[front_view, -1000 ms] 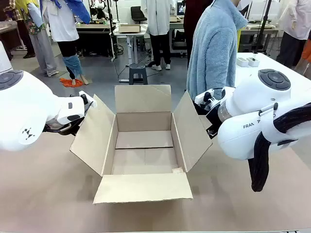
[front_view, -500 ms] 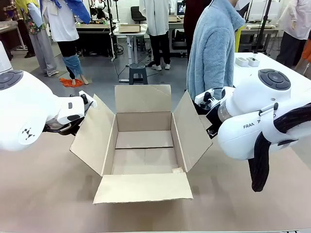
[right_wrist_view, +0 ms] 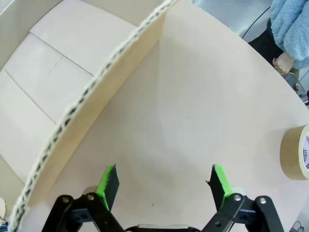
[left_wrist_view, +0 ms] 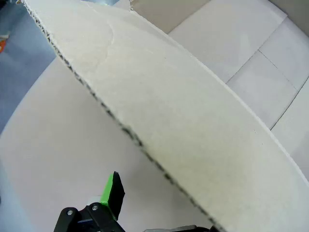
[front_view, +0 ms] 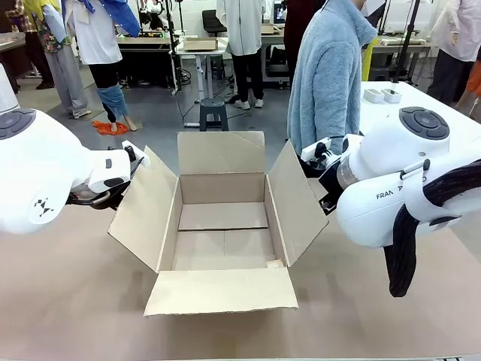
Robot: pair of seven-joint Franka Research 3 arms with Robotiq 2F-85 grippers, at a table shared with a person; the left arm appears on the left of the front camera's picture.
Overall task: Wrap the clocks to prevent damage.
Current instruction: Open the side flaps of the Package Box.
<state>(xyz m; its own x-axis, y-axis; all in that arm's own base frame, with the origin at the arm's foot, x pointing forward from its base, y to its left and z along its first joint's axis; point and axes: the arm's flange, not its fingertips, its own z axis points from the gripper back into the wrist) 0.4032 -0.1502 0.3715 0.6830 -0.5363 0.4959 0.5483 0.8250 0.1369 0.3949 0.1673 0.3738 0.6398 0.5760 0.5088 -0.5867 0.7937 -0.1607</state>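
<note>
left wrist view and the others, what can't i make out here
- Left wrist view: the box flap covers one finger of the left gripper.
- Right wrist view: the tape roll is cut by the edge; print too small.
- Front view: the flaps hide the fingers of the left and the right gripper.

Open brown cardboard box (front_view: 223, 226): matt, dry paper face; cut flap edges show corrugated fluting. Tan table top (front_view: 68, 308): smooth, matt. White arm shells (front_view: 391, 195): hard glossy plastic. Right gripper (right_wrist_view: 164, 181): black matt links, green pads (right_wrist_view: 109, 181) rubbery-looking. Roll of brown tape (right_wrist_view: 294, 153): slight sheen. Person's pale blue coat (front_view: 327, 83): fuzzy fleece.
</note>
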